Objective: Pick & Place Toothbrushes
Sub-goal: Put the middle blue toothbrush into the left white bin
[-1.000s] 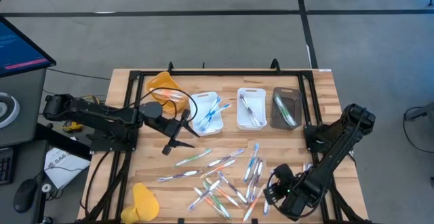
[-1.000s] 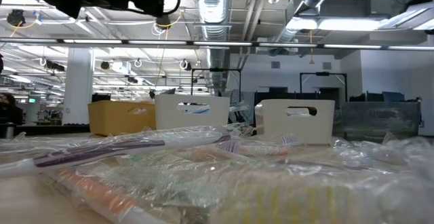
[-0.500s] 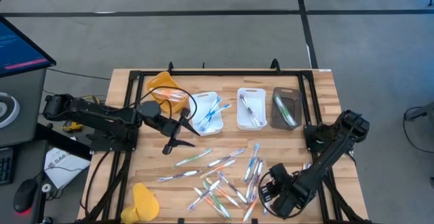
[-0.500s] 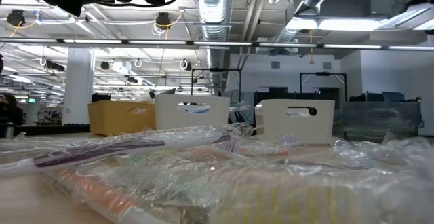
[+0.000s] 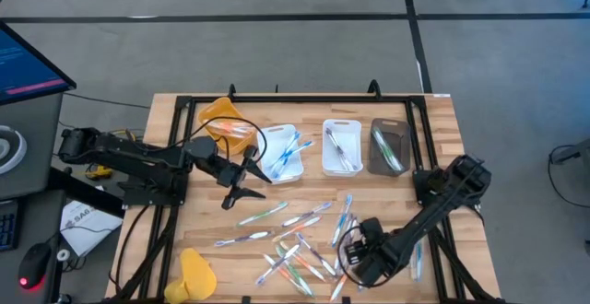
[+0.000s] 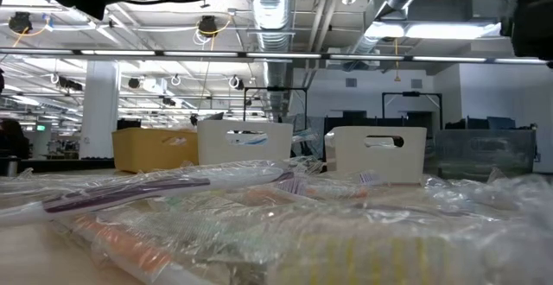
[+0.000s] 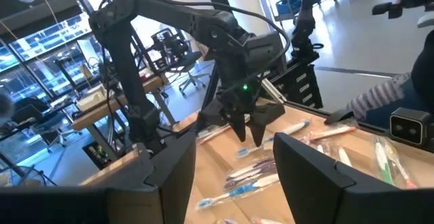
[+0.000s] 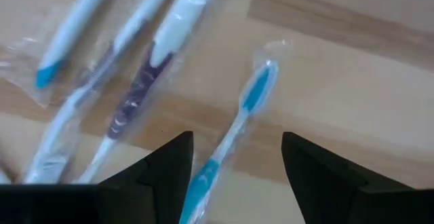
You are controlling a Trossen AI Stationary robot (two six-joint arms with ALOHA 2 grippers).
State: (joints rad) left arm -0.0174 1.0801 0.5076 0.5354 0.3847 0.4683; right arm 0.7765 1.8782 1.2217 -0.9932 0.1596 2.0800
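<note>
Several wrapped toothbrushes (image 5: 295,239) lie scattered flat on the wooden table's near middle. My right gripper (image 5: 348,254) points down over the right end of that scatter, open. In its wrist view (image 8: 234,178) the fingers stand on either side of a blue-and-white toothbrush (image 8: 239,123) in a clear wrapper, apart from it. The left wrist view shows that gripper (image 7: 248,132) just above the brushes. My left gripper (image 5: 241,181) waits open and level, above the table in front of the trays.
Along the far side stand a yellow tray (image 5: 225,122), a white tray (image 5: 282,166) with blue brushes, a second white tray (image 5: 342,162) and a dark tray (image 5: 388,163). A yellow object (image 5: 195,273) lies at the near left. A black frame (image 5: 184,111) edges the table.
My right gripper has moved down, from higher over the right end of the scattered toothbrushes to just above the right end of the scattered toothbrushes. The toothbrushes have stayed where they were.
</note>
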